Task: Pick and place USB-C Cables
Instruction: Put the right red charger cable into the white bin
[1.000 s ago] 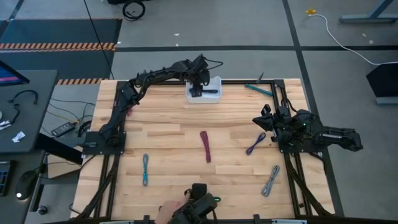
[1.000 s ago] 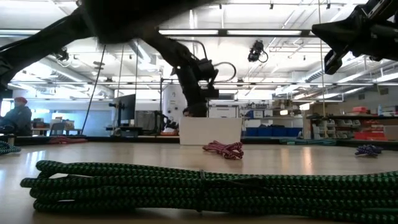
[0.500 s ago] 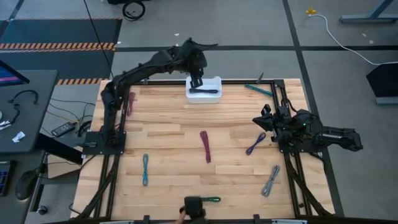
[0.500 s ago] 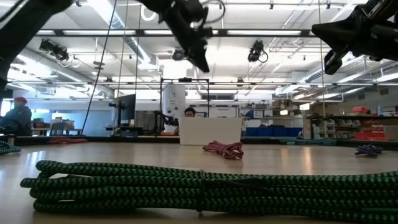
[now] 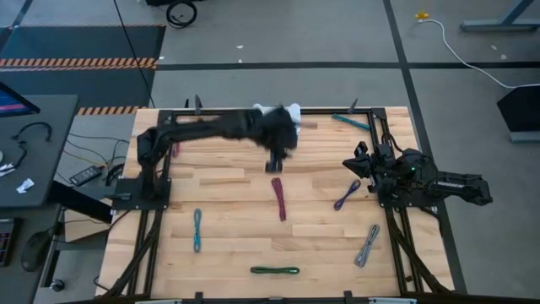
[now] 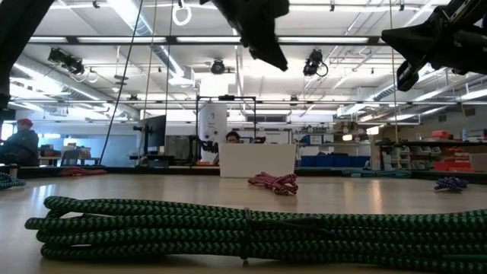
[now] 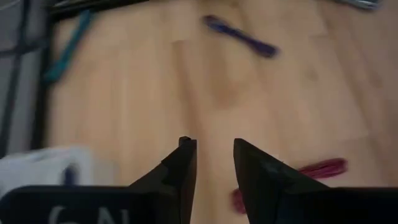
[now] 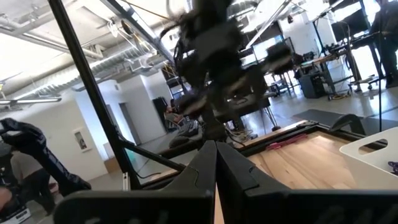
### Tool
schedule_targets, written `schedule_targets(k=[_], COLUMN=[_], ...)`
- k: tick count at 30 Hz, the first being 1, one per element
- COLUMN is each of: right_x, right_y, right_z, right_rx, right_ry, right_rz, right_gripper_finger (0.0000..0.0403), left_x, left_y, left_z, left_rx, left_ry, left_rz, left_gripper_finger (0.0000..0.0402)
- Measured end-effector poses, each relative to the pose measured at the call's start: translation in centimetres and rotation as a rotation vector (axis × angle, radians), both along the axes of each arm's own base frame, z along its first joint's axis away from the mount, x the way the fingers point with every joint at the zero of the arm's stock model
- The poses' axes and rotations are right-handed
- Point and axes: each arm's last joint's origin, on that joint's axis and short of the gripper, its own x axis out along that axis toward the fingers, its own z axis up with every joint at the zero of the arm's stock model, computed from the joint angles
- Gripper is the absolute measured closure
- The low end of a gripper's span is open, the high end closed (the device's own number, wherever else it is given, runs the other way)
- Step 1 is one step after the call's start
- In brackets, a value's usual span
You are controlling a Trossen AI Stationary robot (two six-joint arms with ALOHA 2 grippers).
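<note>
Overhead, the left gripper hangs empty, fingers slightly parted, between the white tray and the maroon cable. Right gripper, fingers together, waits beside the purple cable; teal, green and grey cables lie apart.

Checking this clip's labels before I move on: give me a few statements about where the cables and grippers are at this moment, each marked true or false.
1. The left gripper is empty, its fingers apart. True.
2. The maroon cable lies inside the white tray. False: it lies on the bare wood near the table's middle.
3. The right gripper is shut, near the purple cable. True.
4. The green cable is held by the right gripper. False: it lies loose on the table's near edge.
5. The grey cable touches the purple cable. False: they lie apart.
</note>
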Motion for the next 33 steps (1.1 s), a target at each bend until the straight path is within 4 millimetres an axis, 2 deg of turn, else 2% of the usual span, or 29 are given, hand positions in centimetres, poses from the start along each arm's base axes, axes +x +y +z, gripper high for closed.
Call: schedule_targets(k=[5, 9, 14, 17, 21, 25, 29, 33], right_x=[0.0, 0.0, 0.0, 0.0, 0.0, 0.0, 0.0, 0.0], right_y=[0.0, 0.0, 0.0, 0.0, 0.0, 0.0, 0.0, 0.0], right_z=[0.0, 0.0, 0.0, 0.0, 0.0, 0.0, 0.0, 0.0], right_rx=[0.0, 0.0, 0.0, 0.0, 0.0, 0.0, 0.0, 0.0], right_ry=[0.0, 0.0, 0.0, 0.0, 0.0, 0.0, 0.001, -0.001], right_rz=[0.0, 0.0, 0.0, 0.0, 0.0, 0.0, 0.0, 0.001], right_gripper_finger=[0.0393, 0.0393, 0.0393, 0.0393, 0.0393, 0.0393, 0.0393, 0.0393], left_x=[0.0, -0.9, -2.3, -2.5, -1.4, -0.3, -0.5, -0.8], left_y=[-4.1, -6.4, -8.8, -10.0, -10.3, -9.8, -8.8, -7.3], left_z=[-4.4, -8.4, -12.5, -13.8, -14.9, -14.9, -15.9, -16.3], left_rx=[-0.037, -0.035, 0.139, 0.244, 0.246, 0.26, 0.276, 0.285], left_ry=[0.092, 0.194, 0.236, 0.183, 0.118, 0.011, 0.064, 0.112], left_rz=[-0.098, -0.153, -0.443, -0.549, -0.546, -0.556, -0.59, -0.593], left_gripper_finger=[0.0291, 0.029, 0.029, 0.0283, 0.0247, 0.0197, 0.0158, 0.0154])
